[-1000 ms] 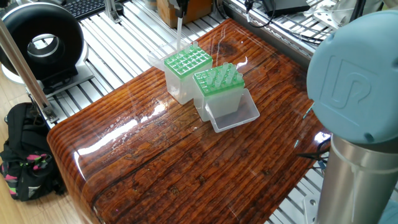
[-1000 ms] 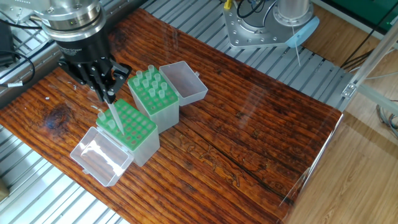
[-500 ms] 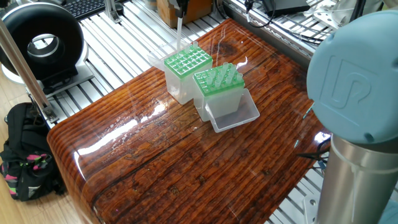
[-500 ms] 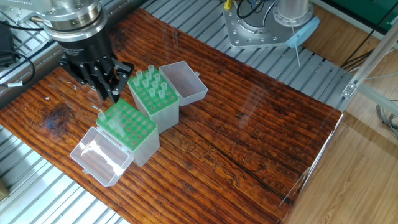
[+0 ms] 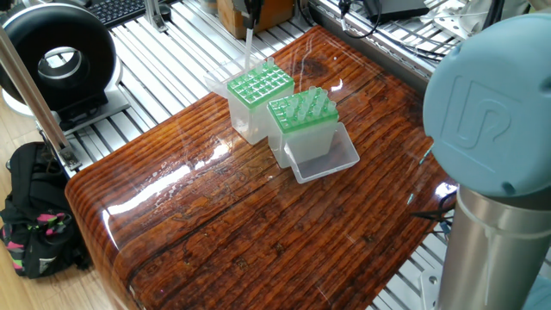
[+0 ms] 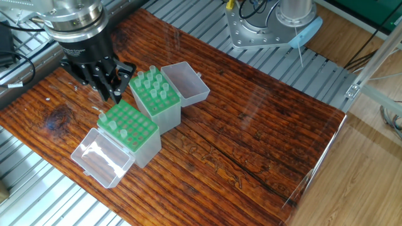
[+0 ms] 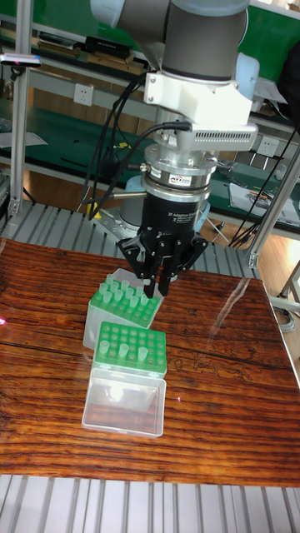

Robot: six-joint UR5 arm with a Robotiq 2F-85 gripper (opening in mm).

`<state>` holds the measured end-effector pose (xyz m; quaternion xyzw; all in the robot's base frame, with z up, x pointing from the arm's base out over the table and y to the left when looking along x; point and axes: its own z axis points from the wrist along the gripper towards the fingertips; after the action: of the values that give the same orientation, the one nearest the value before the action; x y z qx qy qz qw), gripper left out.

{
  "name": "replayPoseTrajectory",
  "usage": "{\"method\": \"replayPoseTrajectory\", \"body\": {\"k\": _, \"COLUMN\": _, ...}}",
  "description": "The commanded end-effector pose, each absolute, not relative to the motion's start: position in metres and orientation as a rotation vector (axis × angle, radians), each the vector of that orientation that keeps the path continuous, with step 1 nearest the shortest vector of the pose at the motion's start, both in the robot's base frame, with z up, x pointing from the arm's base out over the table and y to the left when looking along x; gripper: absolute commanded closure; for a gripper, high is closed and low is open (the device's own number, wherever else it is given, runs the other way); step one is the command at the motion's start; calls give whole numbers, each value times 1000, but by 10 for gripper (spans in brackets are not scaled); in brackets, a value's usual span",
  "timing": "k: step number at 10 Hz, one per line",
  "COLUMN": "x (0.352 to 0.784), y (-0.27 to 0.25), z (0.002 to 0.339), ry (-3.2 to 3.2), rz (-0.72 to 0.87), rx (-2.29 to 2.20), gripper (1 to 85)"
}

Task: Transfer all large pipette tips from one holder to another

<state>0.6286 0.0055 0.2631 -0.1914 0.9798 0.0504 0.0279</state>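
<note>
A UR5 arm's gripper (image 6: 116, 94) hangs over two green-topped holders at the upper left of a glossy wooden desk (image 6: 251, 144); its dark fingers (image 7: 150, 281) point down and stand close together, but whether they are gripping anything cannot be told; in the tall fixed view they hover at the right edge of the rear holder's top; most of the large pipette tips (image 6: 151, 80) stand upright in the fuller holder (image 6: 157, 103), whose clear lid (image 6: 185, 81) lies open beside it toward the upper right; the second holder (image 6: 132, 132) touches it on the lower left and shows mostly bare holes, with a few tips (image 6: 113, 125) seated near its left corner; its own clear lid (image 6: 97, 157) lies flat toward the lower left of the frame; in one fixed view a thin whitish rod (image 5: 250, 47) hangs from the top edge down to the far holder, too slender to say whether it is a tip.
</note>
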Motion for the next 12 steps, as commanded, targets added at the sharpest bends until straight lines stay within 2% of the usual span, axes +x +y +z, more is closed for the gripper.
{"method": "replayPoseTrajectory", "body": {"k": 1, "x": 609, "y": -4, "z": 253, "ry": 3045, "rz": 124, "rx": -579, "gripper": 593}}
{"method": "replayPoseTrajectory", "body": {"k": 4, "x": 586, "y": -22, "z": 237, "ry": 3065, "rz": 39, "rx": -547, "gripper": 617}}
{"method": "replayPoseTrajectory", "body": {"k": 9, "x": 566, "y": -49, "z": 202, "ry": 3073, "rz": 102, "rx": -544, "gripper": 617}}
{"method": "replayPoseTrajectory", "body": {"k": 12, "x": 565, "y": -58, "z": 183, "ry": 3045, "rz": 72, "rx": -553, "gripper": 607}}
